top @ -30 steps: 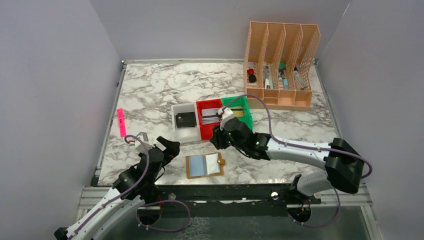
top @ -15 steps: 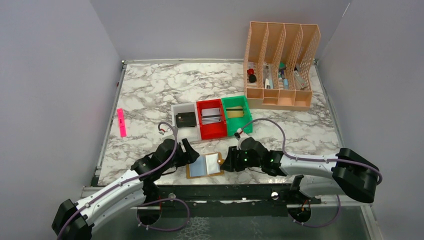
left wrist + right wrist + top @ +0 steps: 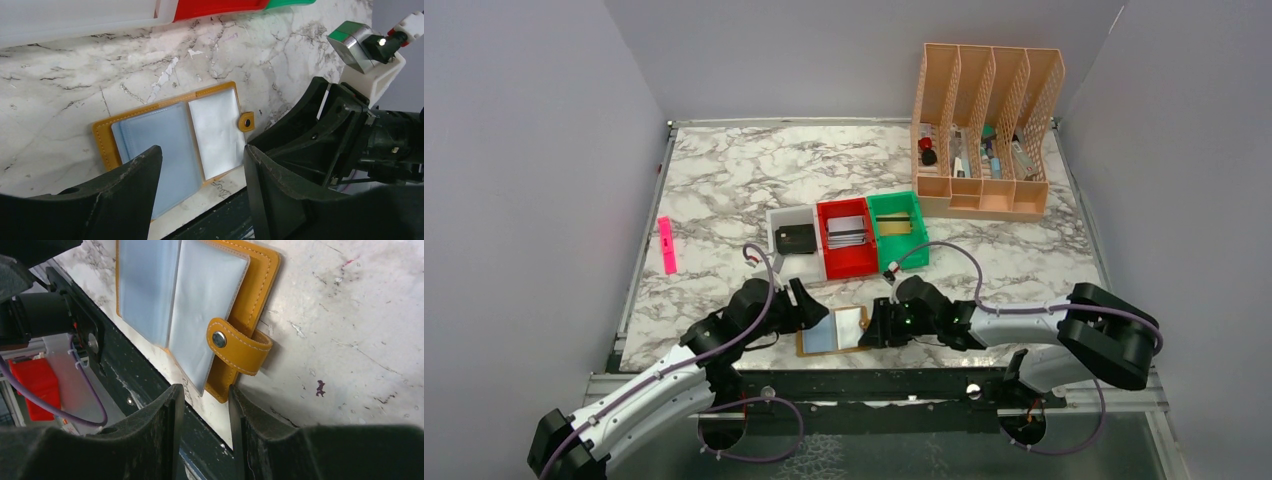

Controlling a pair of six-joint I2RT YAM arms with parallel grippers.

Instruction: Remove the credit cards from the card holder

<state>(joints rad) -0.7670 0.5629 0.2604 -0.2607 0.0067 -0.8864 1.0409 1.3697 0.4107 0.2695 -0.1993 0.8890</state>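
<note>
The card holder (image 3: 834, 330) is lying open and flat on the worktop (image 3: 724, 180), right at the near edge and roughly midway between the two arm bases. Its two pale blue sleeves (image 3: 170, 142) are facing up, and the tab (image 3: 235, 347) with its snap is sticking out on the side toward your right arm.

Your left hand (image 3: 809, 312) is held up above the worktop just beside the holder's left end. From the left wrist, its fingers (image 3: 125, 190) are spread wide, framing the holder between them – nothing is in its grasp.

Your right hand (image 3: 874, 327) is sitting at the tab side of the holder. From the right wrist, its fingers (image 3: 150, 435) are standing only a narrow gap apart, and the holder's near corner below the tab is lining up with that gap. You are not getting a clear view of whether either finger is touching the leather.

Whether cards are sitting in the sleeves cannot be told from these views.

Farther in, around the middle of the worktop, a white bin (image 3: 776, 222), a red bin (image 3: 849, 262) and a green bin (image 3: 894, 250) are standing side by side. A pink strip (image 3: 667, 245) is lying along the left edge – and an orange file rack (image 3: 984, 110) is standing in the far right corner.
</note>
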